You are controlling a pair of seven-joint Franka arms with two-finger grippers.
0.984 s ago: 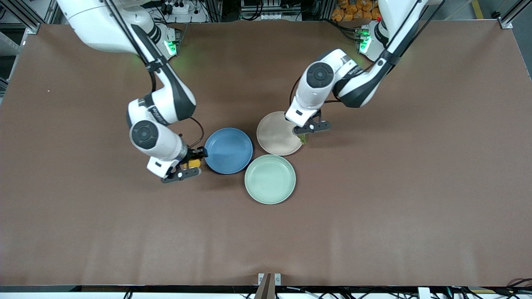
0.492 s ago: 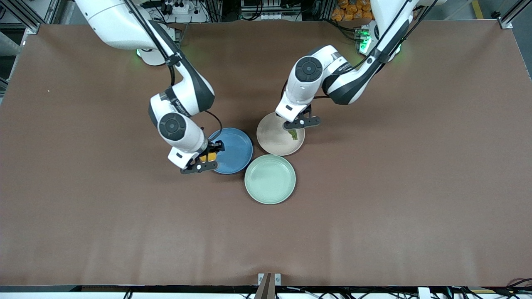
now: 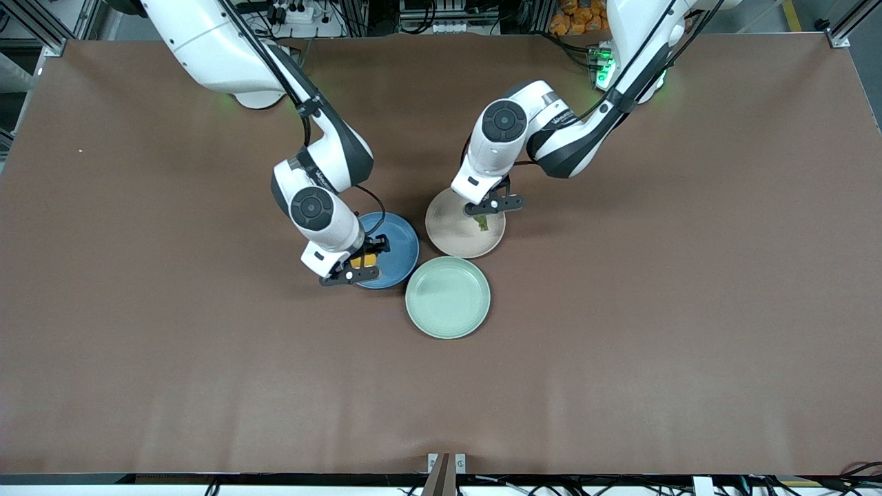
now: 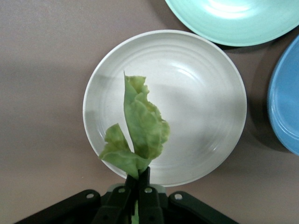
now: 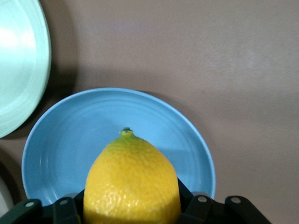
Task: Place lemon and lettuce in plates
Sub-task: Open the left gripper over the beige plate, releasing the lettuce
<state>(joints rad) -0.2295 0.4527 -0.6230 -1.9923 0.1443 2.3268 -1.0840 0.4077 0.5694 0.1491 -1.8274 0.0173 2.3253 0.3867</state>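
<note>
Brown cloth covers the whole table [image 3: 620, 310], and three plates sit bunched together near the middle of the front view. The blue plate [image 3: 396, 241] lies toward the right arm's end, the beige plate [image 3: 448, 231] just beside it toward the left arm's end, and the mint-green plate [image 3: 448, 297] sits lower in the frame than both, nearest the front camera, its rim close against the other two.

The right gripper [image 3: 363, 262] hangs over the blue plate, over the part of its rim toward the right arm's end, just left of centre in the front view. Its jaws are clamped on the lemon [image 3: 364, 260]. In the right wrist view the lemon [image 5: 132, 182] fills the lower middle of the frame, stem end pointing out over the blue plate [image 5: 70, 140], with the mint-green plate [image 5: 21, 60] in the upper left corner.

The left gripper [image 3: 482, 212] hovers over the beige plate, a little above centre in the front view. Its jaws are pressed together, pinching the lettuce [image 3: 481, 222] by one end. In the left wrist view the lettuce [image 4: 140, 135] stands up from the fingers [image 4: 144, 196] at the bottom edge, crinkled and folded, above the beige plate [image 4: 205, 112].
</note>
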